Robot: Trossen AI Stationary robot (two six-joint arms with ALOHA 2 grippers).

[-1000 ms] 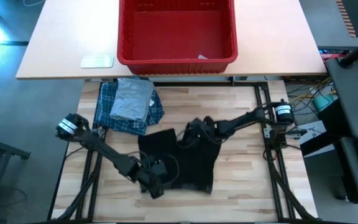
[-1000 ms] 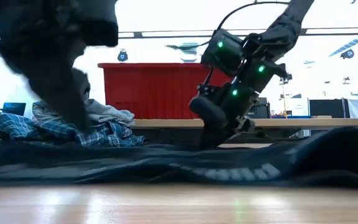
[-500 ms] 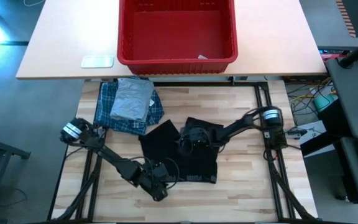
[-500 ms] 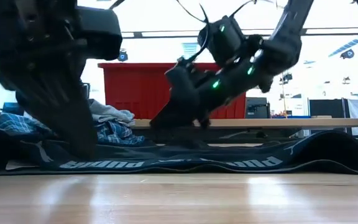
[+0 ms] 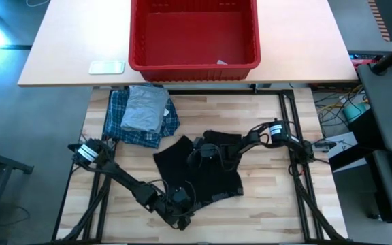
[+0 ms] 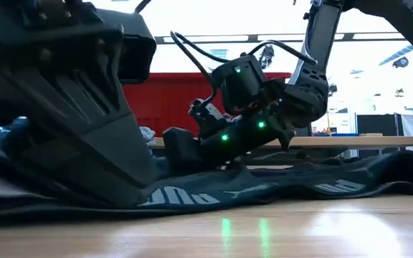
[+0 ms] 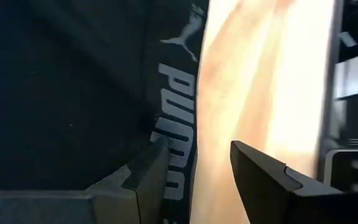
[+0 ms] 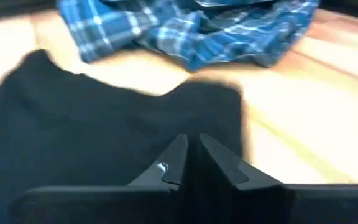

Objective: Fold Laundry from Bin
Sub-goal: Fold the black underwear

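Observation:
The black garment (image 5: 203,173) lies spread on the wooden table; its lettered waistband (image 7: 173,93) runs along its near edge. My left gripper (image 7: 194,168) stands open low at that edge, one finger over the cloth and the other over bare wood. My right gripper (image 8: 191,149) lies low and nearly level on the garment's far part (image 5: 199,151), shut on the cloth. At the far left, the grey T-shirt (image 5: 145,109) rests folded on the plaid shirt (image 5: 124,126). The red bin (image 5: 192,34) stands on the far table. My right gripper has the black garment's cloth (image 8: 166,134) at its fingertips, which come in low and slanting from the table's right. Its own fingers hide the place of contact, so I cannot tell one layer from several. The garment stays lying on the table.
A small white object (image 5: 106,67) lies on the far table, left of the bin. Bare wood (image 5: 271,197) shows right of the garment and along the near edge. The table's metal frame rails run down both sides.
My left gripper has sunk and gone toward the table's near edge, to the waistband. My right gripper has tipped closer to level and shifted a little toward the left. The garment's raised near part has dropped, and its waistband now lies flat on the table.

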